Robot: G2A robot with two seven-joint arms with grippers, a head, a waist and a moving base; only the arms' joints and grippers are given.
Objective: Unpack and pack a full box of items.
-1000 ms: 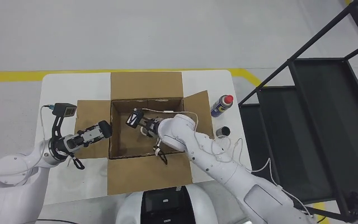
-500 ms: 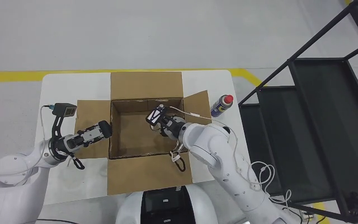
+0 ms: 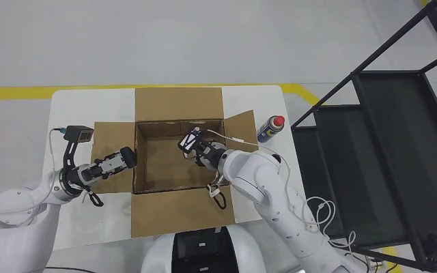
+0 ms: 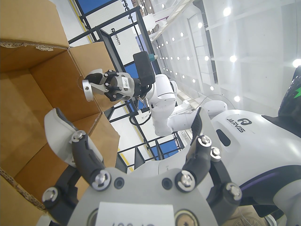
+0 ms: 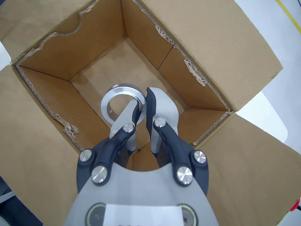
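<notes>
Progress looks near the turning point of the job, as I judge it. The box (image 5: 141, 36) stands with all four flaps spread, and what shows of its floor is bare cardboard. The right tool (image 5: 142, 104) pinches a metal ring (image 5: 105, 105) by its rim and holds it over the opening, above the floor and clear of the walls. Whether the ring is coming out or going in cannot be told. A spray can (image 3: 270, 127) stands on the counter (image 3: 82, 109) just beyond the box's right-hand flap. So the unpacking seems nearly done, and most or all of the packing is left. The left tool (image 4: 127, 123) hangs with its fingers spread and nothing between them, over the flap on its own side and outside the box.

The counter is white and smooth. It stands on a pale grey floor with a yellow line (image 3: 41, 91) running just behind it. Dark metal steps (image 3: 369, 136) rise beside it, past the can.
</notes>
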